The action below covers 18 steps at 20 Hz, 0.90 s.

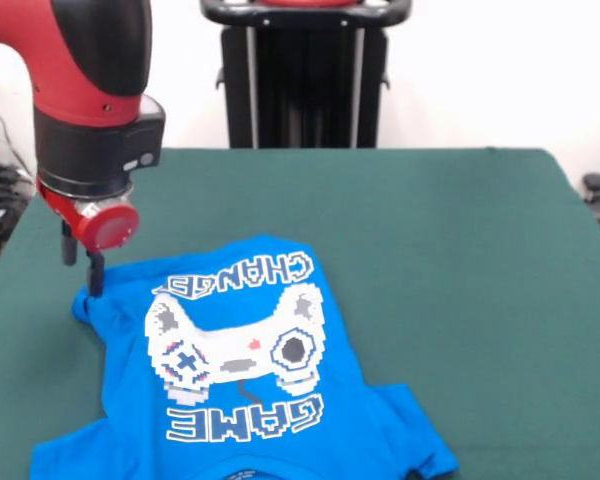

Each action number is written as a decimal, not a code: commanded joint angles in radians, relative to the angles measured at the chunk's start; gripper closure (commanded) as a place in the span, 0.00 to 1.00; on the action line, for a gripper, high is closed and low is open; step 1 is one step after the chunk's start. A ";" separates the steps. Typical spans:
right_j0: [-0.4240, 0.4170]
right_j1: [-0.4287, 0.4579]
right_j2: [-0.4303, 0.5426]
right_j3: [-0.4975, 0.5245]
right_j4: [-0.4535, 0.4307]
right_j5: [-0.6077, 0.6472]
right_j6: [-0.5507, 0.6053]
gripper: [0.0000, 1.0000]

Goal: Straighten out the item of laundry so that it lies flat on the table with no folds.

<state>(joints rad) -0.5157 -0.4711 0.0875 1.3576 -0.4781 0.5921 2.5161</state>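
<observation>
Front view: the gripper point(92, 270) is reaching down at the shirt's point(245, 380) hem corner, touching or just above it; its fingers are apart. The shirt is lying on the table point(430, 260), spreading away from the tool toward the near edge. Likely step: working that bunched corner, which next calls for drawing it outward. The shirt's long axis is running hem to collar, with the collar pointing nearward.

You have the T-shirt point(250, 380) lying on the bench point(450, 260) at its near left part, with the claw point(85, 265) at the shirt's far left corner.
</observation>
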 commanded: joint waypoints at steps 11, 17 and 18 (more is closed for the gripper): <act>0.012 0.105 0.141 0.091 -0.081 -0.086 -0.175 0.00; 0.018 0.109 0.136 0.074 -0.094 -0.029 -0.185 0.00; 0.019 0.108 0.136 0.073 -0.096 -0.019 -0.187 0.00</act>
<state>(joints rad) -0.5416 -0.4618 0.1395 1.3874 -0.5239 0.5174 2.5161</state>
